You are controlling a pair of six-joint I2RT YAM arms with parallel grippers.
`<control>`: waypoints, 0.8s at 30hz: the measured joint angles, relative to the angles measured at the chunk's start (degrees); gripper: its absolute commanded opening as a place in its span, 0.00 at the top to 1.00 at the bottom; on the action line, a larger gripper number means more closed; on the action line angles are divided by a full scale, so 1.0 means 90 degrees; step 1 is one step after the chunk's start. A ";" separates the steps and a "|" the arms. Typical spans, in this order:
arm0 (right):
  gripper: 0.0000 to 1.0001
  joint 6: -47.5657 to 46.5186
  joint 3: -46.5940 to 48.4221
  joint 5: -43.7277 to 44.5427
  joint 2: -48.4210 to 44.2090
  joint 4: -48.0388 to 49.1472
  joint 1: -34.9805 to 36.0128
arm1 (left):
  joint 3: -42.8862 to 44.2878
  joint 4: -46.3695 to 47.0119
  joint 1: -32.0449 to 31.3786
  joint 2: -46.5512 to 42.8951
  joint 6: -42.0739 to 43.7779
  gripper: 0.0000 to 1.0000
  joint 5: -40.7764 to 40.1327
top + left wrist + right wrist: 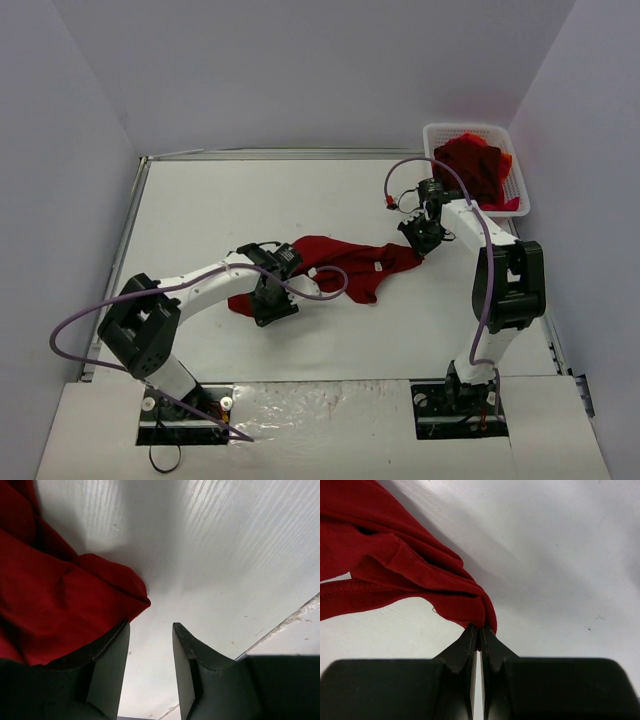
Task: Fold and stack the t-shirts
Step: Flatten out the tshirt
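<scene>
The crumpled t-shirt [350,262] lies on the tabletop [240,200], near-left of the basket [468,127], which holds more shirts [478,165]. The right end effector [480,630] pinches its basket-side corner tight. The left end effector [150,626], at the end farthest from the basket, is spread around nothing. It should probably take that hem deeply, then both pull the cloth flat.

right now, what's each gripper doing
Left gripper: open, nothing between its jaws, the red t-shirt just beside it.
Right gripper: closed, pinching an edge of the same shirt.
</scene>
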 measured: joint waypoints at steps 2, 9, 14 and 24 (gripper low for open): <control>1.00 0.0000 0.0000 0.0002 0.0000 0.0002 0.0000 | -0.0049 0.0005 0.0000 0.0085 0.0017 0.62 -0.0053; 1.00 0.0000 -0.0019 0.0002 0.0002 0.0007 0.0000 | -0.0053 0.0379 0.0000 0.0236 -0.0017 0.66 -0.0525; 1.00 0.0000 -0.0029 0.0005 0.0002 0.0010 0.0000 | -0.0053 0.0719 0.0000 0.0236 -0.0087 0.64 -0.0787; 1.00 -0.0002 -0.0053 0.0019 0.0012 0.0022 0.0000 | -0.0053 0.0937 0.0000 0.0287 -0.0131 0.71 -0.0959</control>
